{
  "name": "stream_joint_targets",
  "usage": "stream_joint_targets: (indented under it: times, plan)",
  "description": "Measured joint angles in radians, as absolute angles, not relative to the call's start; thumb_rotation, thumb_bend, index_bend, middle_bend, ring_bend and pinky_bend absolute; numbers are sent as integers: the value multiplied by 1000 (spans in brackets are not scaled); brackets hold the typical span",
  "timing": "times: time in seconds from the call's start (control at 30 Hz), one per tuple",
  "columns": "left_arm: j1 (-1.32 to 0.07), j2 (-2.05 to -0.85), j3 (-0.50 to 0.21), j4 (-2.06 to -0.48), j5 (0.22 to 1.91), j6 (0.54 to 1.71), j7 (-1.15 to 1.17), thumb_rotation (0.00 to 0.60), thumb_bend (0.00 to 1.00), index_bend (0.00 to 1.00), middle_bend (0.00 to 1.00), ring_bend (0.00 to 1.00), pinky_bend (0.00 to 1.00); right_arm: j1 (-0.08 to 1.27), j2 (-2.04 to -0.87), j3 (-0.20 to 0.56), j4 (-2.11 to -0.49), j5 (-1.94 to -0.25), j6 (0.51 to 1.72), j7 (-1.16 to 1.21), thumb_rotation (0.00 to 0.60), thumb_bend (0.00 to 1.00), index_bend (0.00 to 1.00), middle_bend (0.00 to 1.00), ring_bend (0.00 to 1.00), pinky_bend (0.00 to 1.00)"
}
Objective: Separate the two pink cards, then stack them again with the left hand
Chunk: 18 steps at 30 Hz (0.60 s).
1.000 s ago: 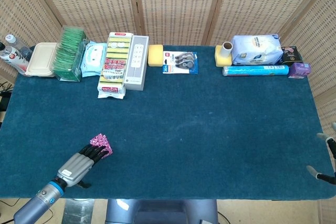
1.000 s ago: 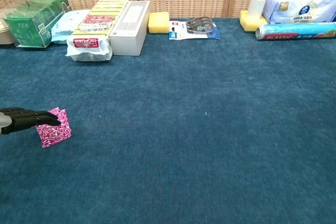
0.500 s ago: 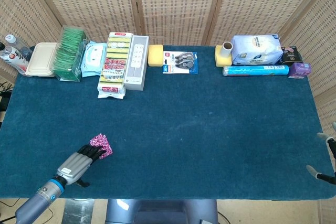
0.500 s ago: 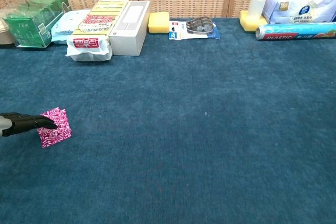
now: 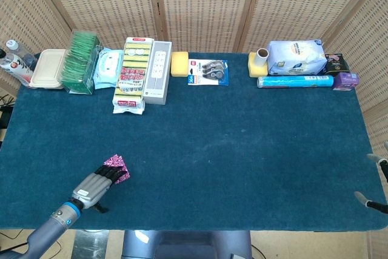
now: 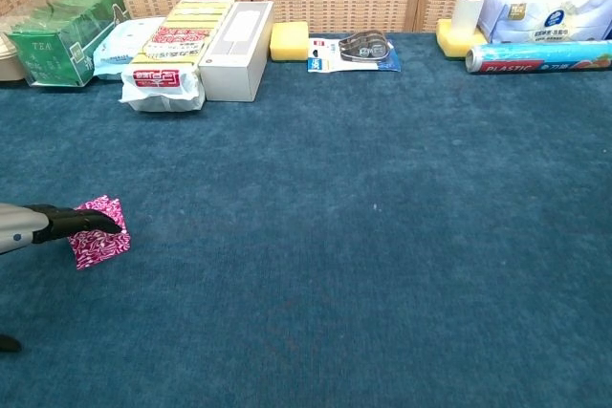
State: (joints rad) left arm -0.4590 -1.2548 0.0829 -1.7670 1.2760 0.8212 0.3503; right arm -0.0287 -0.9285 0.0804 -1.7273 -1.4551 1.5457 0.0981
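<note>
Pink cards (image 6: 99, 234) under left robot hand (image 5: 97, 185)

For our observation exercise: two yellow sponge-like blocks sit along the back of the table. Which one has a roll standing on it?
The right yellow block, beside the white bag: a roll stands on it. The left yellow block carries nothing.

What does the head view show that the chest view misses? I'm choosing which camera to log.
Only the head view shows the whole beige lidded container, the bottles at the far left, the small purple box, and part of the right hand at the table's edge. Only the chest view shows the two pink patterned cards as slightly offset. Both show the left hand with fingers on the cards.
</note>
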Motion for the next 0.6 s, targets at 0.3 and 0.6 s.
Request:
stream_joint_targets:
  times: [0.3, 0.6]
  plan:
    - [-497, -1271, 84, -1793, 1201, 799, 411, 600, 112, 0, 0, 0, 0, -28, -927, 81, -1726, -1453, 1543, 105, 600, 0, 209, 25, 0, 0]
    - [-526, -1291, 90, -1807, 1160, 795, 445, 600, 112, 0, 0, 0, 0, -28, -922, 81, -1726, -1452, 1541, 117, 600, 0, 207, 25, 0, 0]
